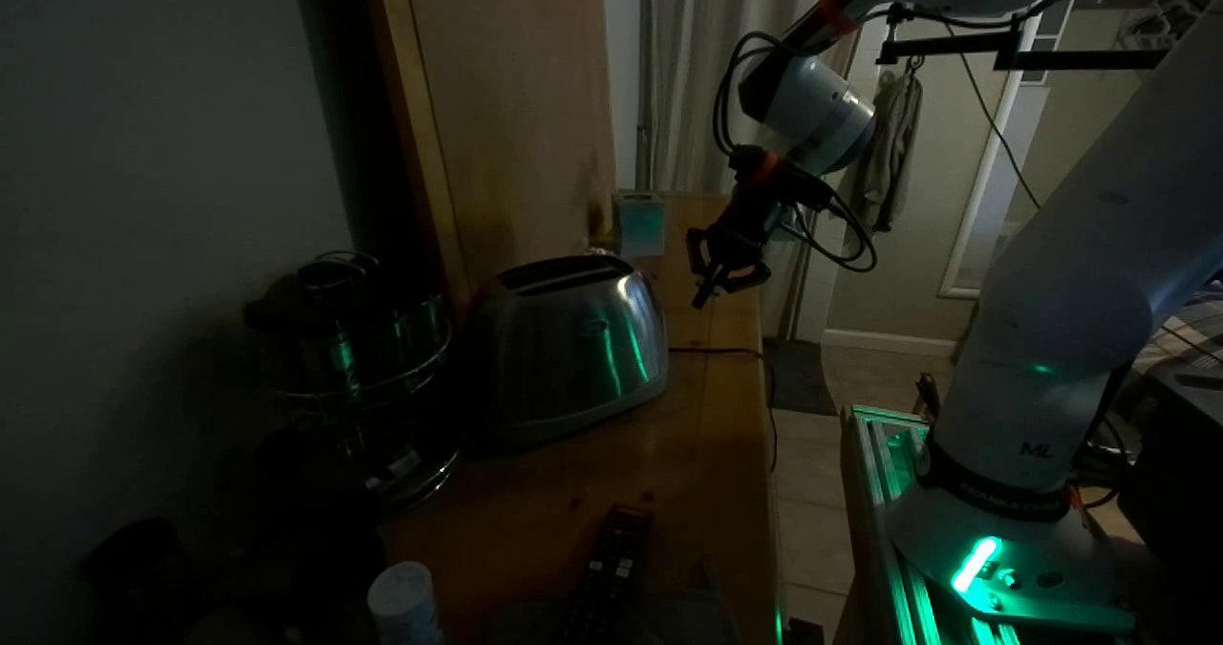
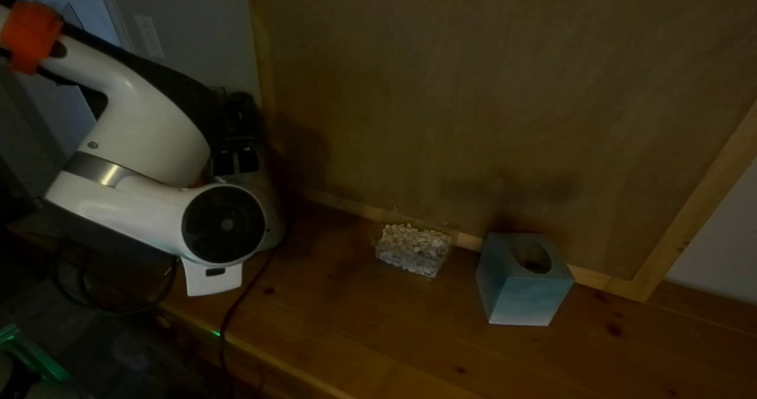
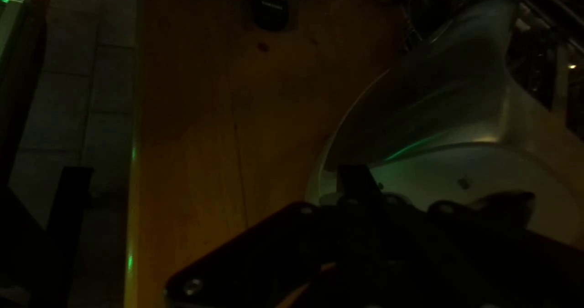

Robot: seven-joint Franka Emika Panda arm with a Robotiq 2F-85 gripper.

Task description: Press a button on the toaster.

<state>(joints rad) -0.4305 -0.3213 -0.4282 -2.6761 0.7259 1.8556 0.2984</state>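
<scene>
The shiny stainless-steel toaster (image 1: pixel 573 349) stands on the wooden counter, its dark slotted top facing up. In an exterior view the arm covers most of the toaster (image 2: pixel 272 198). In the wrist view the toaster (image 3: pixel 433 102) fills the right side, with its pale end panel facing my gripper. Small dark marks show on that panel; my gripper hides its lower part, and I cannot make out the buttons. My gripper (image 1: pixel 705 296) is shut and empty, tilted down, beside the toaster's end. In the wrist view the fingertips (image 3: pixel 355 175) overlap the panel's near edge; contact cannot be told.
A wire rack with dark items (image 1: pixel 363 377) stands beside the toaster. A remote (image 1: pixel 611 559) and a white cylinder (image 1: pixel 403 602) lie nearer. A tissue box (image 2: pixel 523 281) and a clear container of pale pieces (image 2: pixel 414 248) stand along the wooden panel. A cord (image 1: pixel 726 351) crosses the counter edge.
</scene>
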